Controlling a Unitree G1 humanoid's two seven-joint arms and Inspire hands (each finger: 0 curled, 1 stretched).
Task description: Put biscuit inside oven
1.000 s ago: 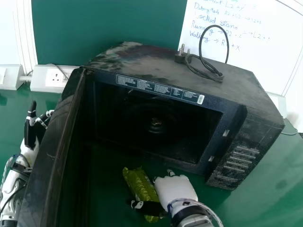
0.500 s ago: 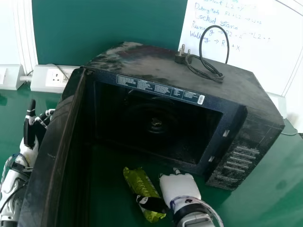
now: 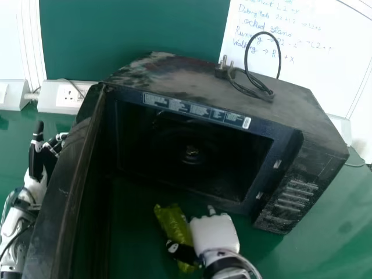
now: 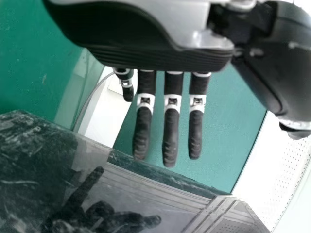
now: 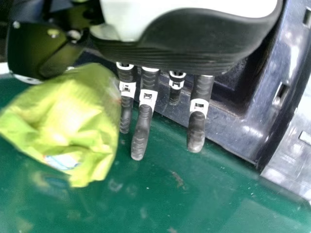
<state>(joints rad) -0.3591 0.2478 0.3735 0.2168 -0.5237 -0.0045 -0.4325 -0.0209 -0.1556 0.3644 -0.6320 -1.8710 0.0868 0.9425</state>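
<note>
At the far left, my left hand (image 3: pixel 40 157) idles with straight fingers beyond the black oven door (image 3: pixel 67 180), which stands wide open. Next comes the yellow-green, crinkled biscuit packet (image 3: pixel 174 226), outside the oven and in front of its mouth; whether it rests on the glossy green bench (image 3: pixel 314 247) or just clears it, I can't tell. Right of it is my white-backed right hand (image 3: pixel 215 233) — it had eased to the right a moment ago and has now come back left, the packet shifting slightly too. Its fingers are straight and open, the thumb lying across the wrapper; I see no firm grip. So the change is small — the biscuit is no nearer done. I judge I need a surer hold before lifting it into the dusty black microwave oven (image 3: pixel 317 131).
</note>
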